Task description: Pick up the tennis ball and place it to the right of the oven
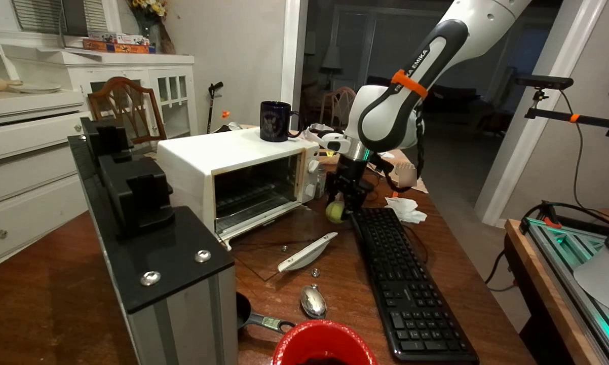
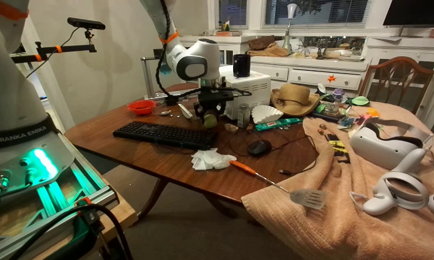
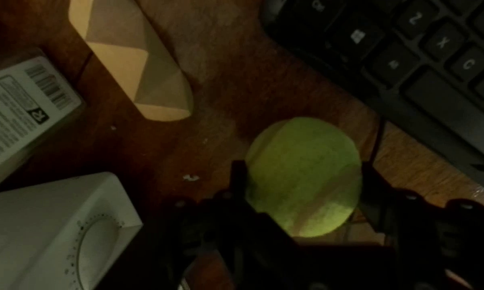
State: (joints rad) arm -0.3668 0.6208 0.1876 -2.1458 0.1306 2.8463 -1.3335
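The tennis ball [image 1: 335, 213] is yellow-green and sits between the fingers of my gripper [image 1: 341, 202]; it also shows in an exterior view [image 2: 210, 121] and in the wrist view [image 3: 304, 177]. Both black fingers press against its sides in the wrist view, so the gripper is shut on it. The ball is low over the table, between the oven and the keyboard; I cannot tell whether it touches the wood. The white oven [image 1: 208, 152] stands close by, its door open and its knob side near the gripper; its knob corner shows in the wrist view [image 3: 52, 217].
A black keyboard [image 1: 406, 284] lies beside the ball. A dark mug [image 1: 275, 121] stands on the oven. A clear jar [image 2: 243, 115], a mouse [image 2: 259, 147] and crumpled white paper [image 2: 211, 159] are nearby. A grey-black metal box [image 1: 183, 299] and red bowl [image 1: 325, 340] stand farther off.
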